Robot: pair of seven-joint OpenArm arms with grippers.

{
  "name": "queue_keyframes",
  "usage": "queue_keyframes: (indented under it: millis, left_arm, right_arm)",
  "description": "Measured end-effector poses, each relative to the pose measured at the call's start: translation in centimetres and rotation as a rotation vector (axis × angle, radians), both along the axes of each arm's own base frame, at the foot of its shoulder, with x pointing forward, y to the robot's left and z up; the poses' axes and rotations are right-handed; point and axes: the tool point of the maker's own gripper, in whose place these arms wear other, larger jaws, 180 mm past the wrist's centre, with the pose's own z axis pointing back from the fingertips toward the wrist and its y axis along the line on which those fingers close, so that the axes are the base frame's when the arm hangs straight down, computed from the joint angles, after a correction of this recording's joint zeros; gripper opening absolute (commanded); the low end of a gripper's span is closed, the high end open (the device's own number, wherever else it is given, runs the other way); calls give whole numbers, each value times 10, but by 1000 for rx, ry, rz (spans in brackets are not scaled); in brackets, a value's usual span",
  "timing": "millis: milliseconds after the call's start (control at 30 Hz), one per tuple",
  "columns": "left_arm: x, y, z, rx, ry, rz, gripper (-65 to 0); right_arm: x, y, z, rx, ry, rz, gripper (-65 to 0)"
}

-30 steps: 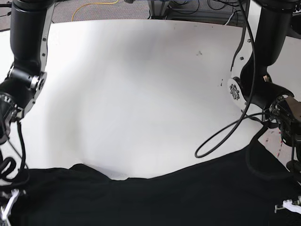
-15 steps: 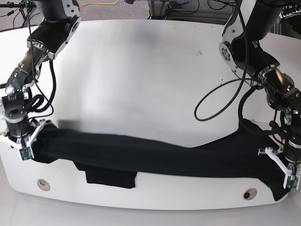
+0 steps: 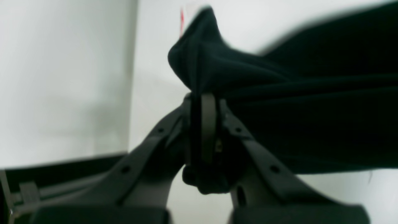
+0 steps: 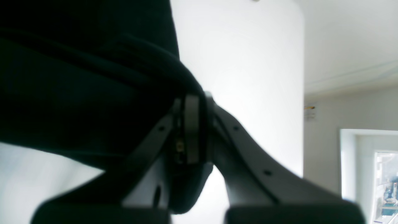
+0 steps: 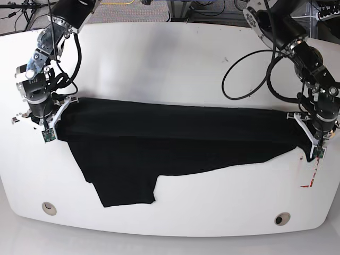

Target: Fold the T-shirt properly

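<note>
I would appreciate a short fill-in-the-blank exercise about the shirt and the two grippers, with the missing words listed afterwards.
The T-shirt is ____ in colour. The left gripper is closed on the ____. The table under it is ____. The number of grippers holding the cloth is ____.

Missing words: black; T-shirt; white; two.

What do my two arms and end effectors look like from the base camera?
Both arms are black with silvery, bolt-dotted joint housings and loose black cables. The left end effector and right end effector show pale, jagged-edged parts.
</note>
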Motion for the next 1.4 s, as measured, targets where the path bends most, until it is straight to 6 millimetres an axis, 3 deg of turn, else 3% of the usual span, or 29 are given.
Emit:
queue_keyframes:
  millis: [467, 800, 1400]
  left_arm:
    - [-68, 2, -68, -4, 227, 5, -650]
    - [-92, 3, -85, 1, 300, 1, -650]
    - [-129, 4, -109, 1, 409, 2, -646]
  right_arm:
    - [-37, 4, -39, 13, 126, -4, -650]
    - [-70, 7, -67, 21, 231, -16, -650]
    - [-120, 8, -97, 23, 366, -15, -650]
